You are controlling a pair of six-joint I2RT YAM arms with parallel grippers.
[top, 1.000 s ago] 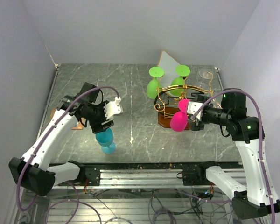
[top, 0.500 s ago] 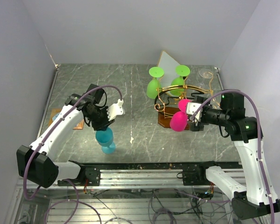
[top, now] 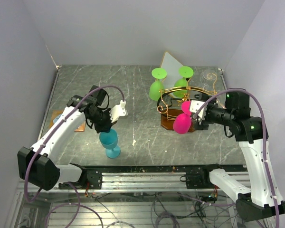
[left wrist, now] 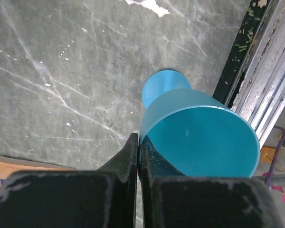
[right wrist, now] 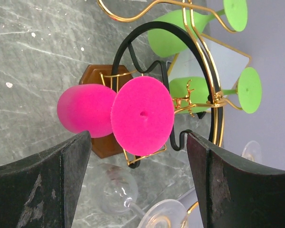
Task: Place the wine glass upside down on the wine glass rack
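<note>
Left arm (top: 54, 133): jaws clamped — right arm (top: 256, 156): jaws wide.

Camera set: one overhead view, two wrist-mounted views.
Top external sits high behind the arm bases and looks down from far off over the whole table (top: 85, 85). Left wrist sits close behind the left gripper (left wrist: 137, 138), aimed past its fingers at the blue wine glass (left wrist: 199, 137) directly ahead. Right wrist sits close behind the right gripper (right wrist: 137, 137) and faces the pink wine glass (right wrist: 142, 116) and the wine glass rack (right wrist: 97, 72) ahead. The overhead view shares each of these items with one wrist view.
</note>
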